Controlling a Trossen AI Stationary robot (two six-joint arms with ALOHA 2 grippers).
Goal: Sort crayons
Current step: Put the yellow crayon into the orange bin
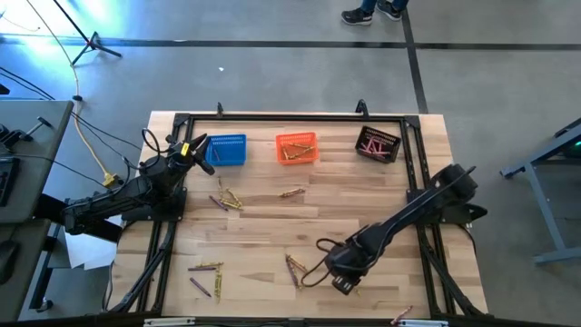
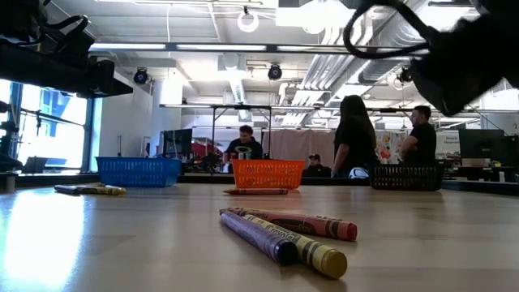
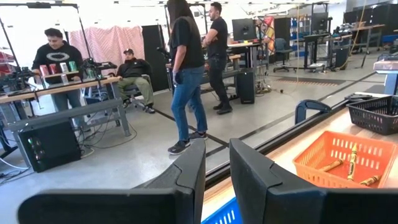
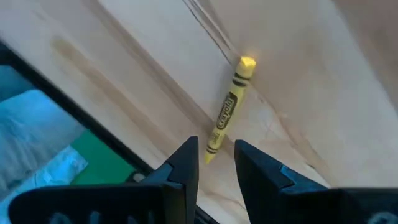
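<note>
The right tool (image 4: 216,163) hovers low over the near part of the tabletop (image 1: 381,195), its fingers parted by a narrow gap and holding nothing. A yellow crayon (image 4: 227,111) lies flat on the wood just beyond the fingertips, its pointed end toward the gap between them. The left tool (image 3: 217,163) hangs over the blue basket (image 1: 227,150), its fingers likewise slightly apart and empty. Other crayons (image 1: 227,198) lie scattered across the tabletop, and some rest in the orange basket (image 1: 297,148) and the black basket (image 1: 378,143).
</note>
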